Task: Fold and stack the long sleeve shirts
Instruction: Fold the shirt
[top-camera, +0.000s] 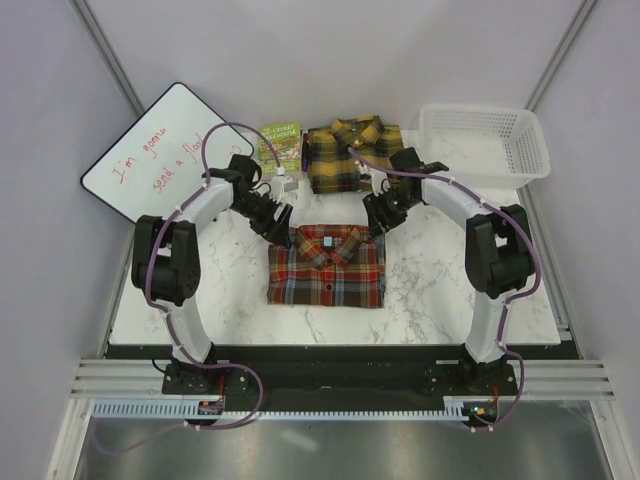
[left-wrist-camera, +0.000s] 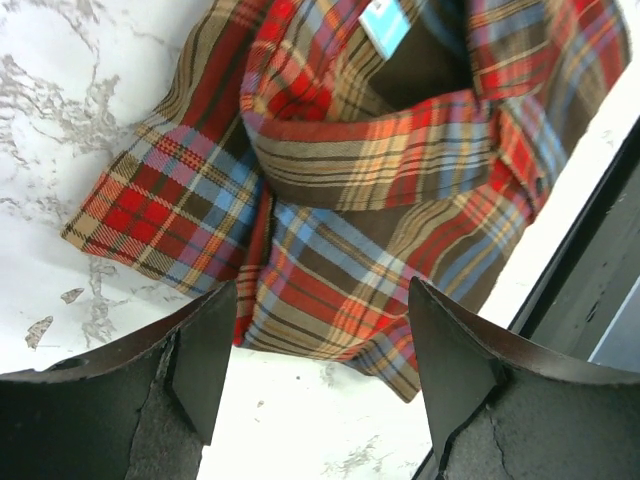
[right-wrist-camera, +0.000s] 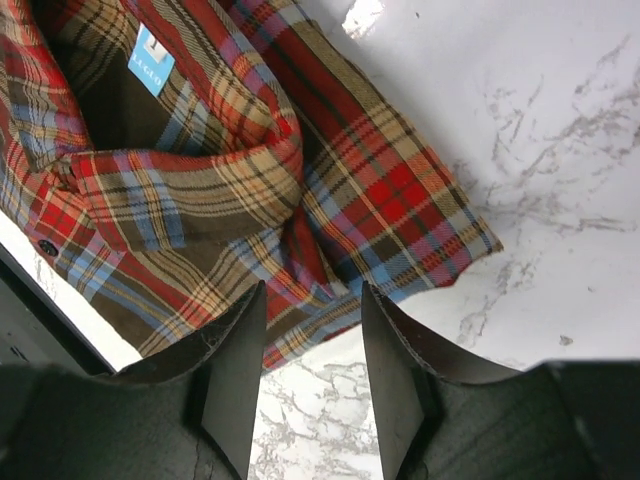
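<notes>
Top view: the red-brown shirt (top-camera: 327, 268) lies folded flat in the middle of the table (top-camera: 440, 290), with its collar (top-camera: 345, 246) toward the far side. The yellow and black shirt (top-camera: 352, 157) is folded too. It sits at the far edge, apart from the red-brown one, so the 2 are not stacked. A green book (top-camera: 281, 143) is just beside it on the left and a white basket (top-camera: 485, 140) is in the far right corner. A whiteboard (top-camera: 160, 150) with red writing is at far left. The left claw (top-camera: 281, 226) is at the red-brown shirt's far left corner and the right claw (top-camera: 377, 222) is at its far right corner. I can't read either jaw gap from up here. Left wrist view: the 2 fingers (left-wrist-camera: 205, 350) are spread wide with nothing pinched between them, so I call this claw open. Past the tips I see the shirt's collar and a blue label (left-wrist-camera: 385, 25), and the folded shoulder edge lying on white marble. Right wrist view: the fingers (right-wrist-camera: 235, 380) stand narrower but clearly apart. The shirt's edge and bare marble show through the gap and no cloth is clamped, so this claw is open as well. The collar, the label and 1 dark button (right-wrist-camera: 45, 247) are also in view here.
</notes>
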